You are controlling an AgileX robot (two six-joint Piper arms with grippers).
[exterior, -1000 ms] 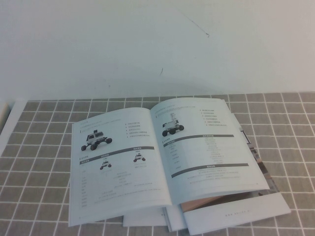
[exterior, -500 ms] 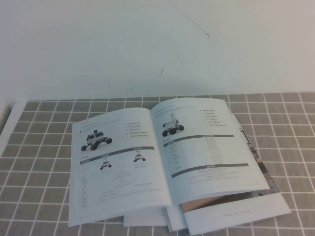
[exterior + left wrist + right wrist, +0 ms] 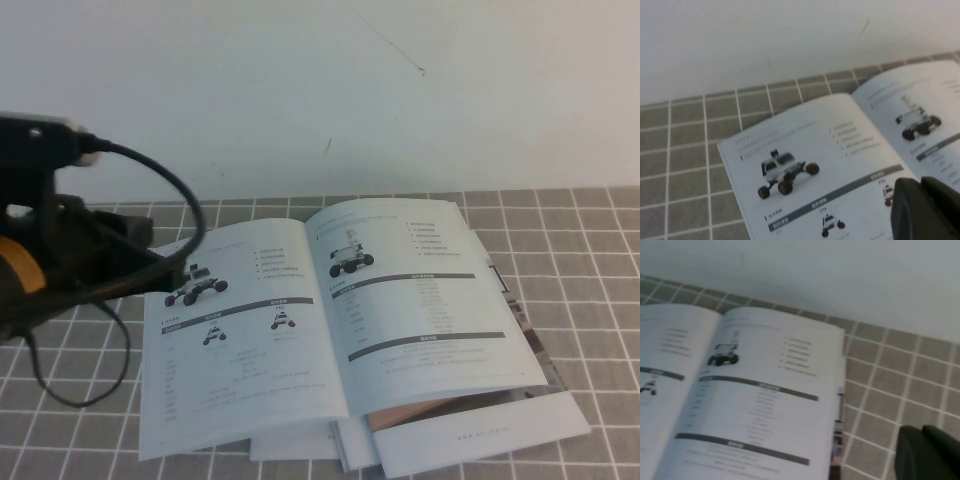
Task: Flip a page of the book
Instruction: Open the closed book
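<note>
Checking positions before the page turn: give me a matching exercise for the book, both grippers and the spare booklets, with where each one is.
Things:
1. book
2. left gripper
3. right gripper
4. other booklets

Places or states:
A. under the book, sticking out at its near right edge
B. lying open on the tiled mat
C. at the outer edge of the left page
D. shut, over bare tiles off the book's right side

Pairs: 1-B, 2-C, 3-D, 4-A

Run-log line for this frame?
book: open flat | left gripper: over left page, nothing held | right gripper: shut, beside book | page: unturned
</note>
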